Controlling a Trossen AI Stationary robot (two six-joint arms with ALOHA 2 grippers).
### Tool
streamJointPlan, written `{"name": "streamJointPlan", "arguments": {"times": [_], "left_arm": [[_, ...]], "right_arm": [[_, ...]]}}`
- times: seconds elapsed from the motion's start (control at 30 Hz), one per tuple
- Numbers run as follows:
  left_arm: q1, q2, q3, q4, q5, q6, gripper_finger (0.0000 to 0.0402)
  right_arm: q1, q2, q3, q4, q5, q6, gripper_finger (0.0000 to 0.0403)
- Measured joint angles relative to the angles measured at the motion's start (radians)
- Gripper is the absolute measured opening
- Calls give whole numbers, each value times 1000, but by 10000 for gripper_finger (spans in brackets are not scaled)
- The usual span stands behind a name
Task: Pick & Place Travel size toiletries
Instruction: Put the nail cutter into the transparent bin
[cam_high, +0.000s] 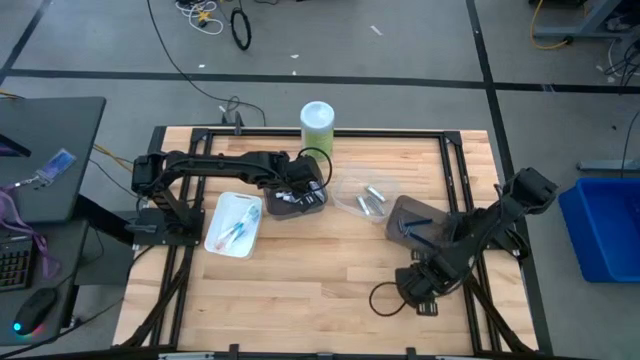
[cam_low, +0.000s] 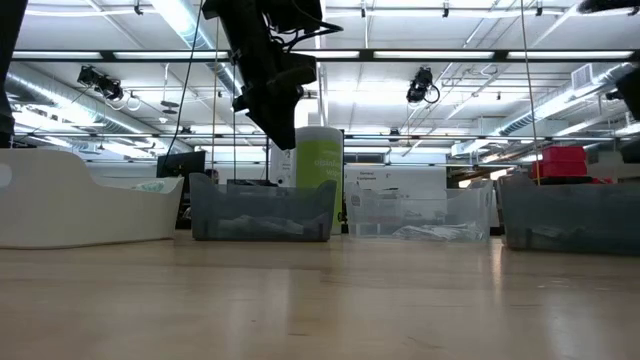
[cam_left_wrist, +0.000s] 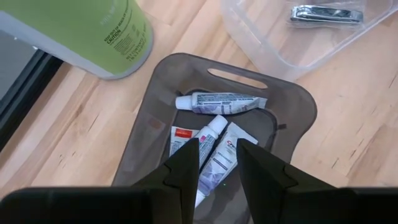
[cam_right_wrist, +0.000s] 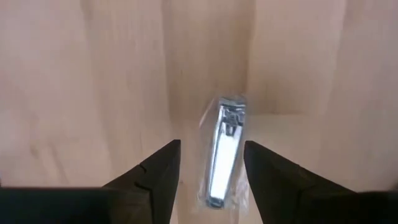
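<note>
Wooden slat table (cam_high: 300, 290), concrete floor w/ cables behind; workshop ceiling lights in low view.

- Green canister (cam_high: 317, 124), white lid: back edge, centre.
- White tray (cam_high: 233, 224): left side, toothbrushes inside.
- Dark tray (cam_left_wrist: 298, 112): beside canister; holds 4 white tubes (cam_left_wrist: 221, 102).
- Clear tray (cam_high: 365, 198): centre-right, silvery packets inside.
- 2nd dark tray (cam_high: 405, 215): right of clear tray, dark-handled razors (cam_high: 415, 226) in it.
- Left gripper (cam_left_wrist: 216, 163): above dark tray, fingers apart, nothing held.
- Right gripper (cam_right_wrist: 211, 163): front right, over bare table; fingers apart, either side of a packeted nail clipper (cam_right_wrist: 225, 149); contact can't be told.
</note>
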Motion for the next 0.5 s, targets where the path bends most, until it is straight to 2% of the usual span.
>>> {"name": "streamJointPlan", "arguments": {"times": [0.3,0.4,0.5], "left_arm": [[0,0,0,35,-1,20,116],[0,0,0,49,1,33,116],[-1,0,0,69,2,36,116]], "right_arm": [[26,115,6,1,99,-47,199],[25,121,5,3,99,-54,180],[25,121,5,8,104,-54,144]]}}
